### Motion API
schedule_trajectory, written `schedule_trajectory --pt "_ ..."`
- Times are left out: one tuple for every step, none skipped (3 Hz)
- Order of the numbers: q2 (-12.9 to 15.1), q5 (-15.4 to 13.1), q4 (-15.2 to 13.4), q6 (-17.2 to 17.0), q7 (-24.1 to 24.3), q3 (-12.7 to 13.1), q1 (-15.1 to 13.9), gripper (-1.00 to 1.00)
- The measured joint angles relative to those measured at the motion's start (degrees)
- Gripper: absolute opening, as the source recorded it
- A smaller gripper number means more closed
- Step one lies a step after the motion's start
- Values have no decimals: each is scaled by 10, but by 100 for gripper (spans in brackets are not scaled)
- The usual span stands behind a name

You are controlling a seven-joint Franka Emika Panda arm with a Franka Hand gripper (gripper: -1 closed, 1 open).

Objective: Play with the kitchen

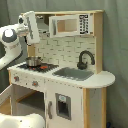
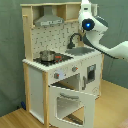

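**Arm raised in front of the kitchen, oven door hanging open**

The kitchen (image 1: pixel 65 70) stands against the grey curtain, and its oven door (image 2: pixel 67 102) is swung open sideways in the second exterior view. A small steel pot (image 1: pixel 33 61) sits on the hob (image 1: pixel 40 66). The arm is held up in front of the kitchen; whether its tool is clenched or released I cannot tell. Likely next: draw back from the kitchen.

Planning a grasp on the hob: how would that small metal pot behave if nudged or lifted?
The pot looks like thin shiny metal, so probably light and stiff. It stands upright on the flat hob, so a low push would likely slide it, not tip it. Its smooth, rounded wall may slip in a pinch; the rim seems safer.
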Motion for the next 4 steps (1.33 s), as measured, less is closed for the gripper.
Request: schedule_trajectory --pt "-37 -2 35 9 -25 3 20 100" --pt "-86 -2 35 9 -29 12 56 100" --pt "-106 -19 35 34 -29 40 97 100" --pt "-106 -65 30 65 -30 45 113 100"
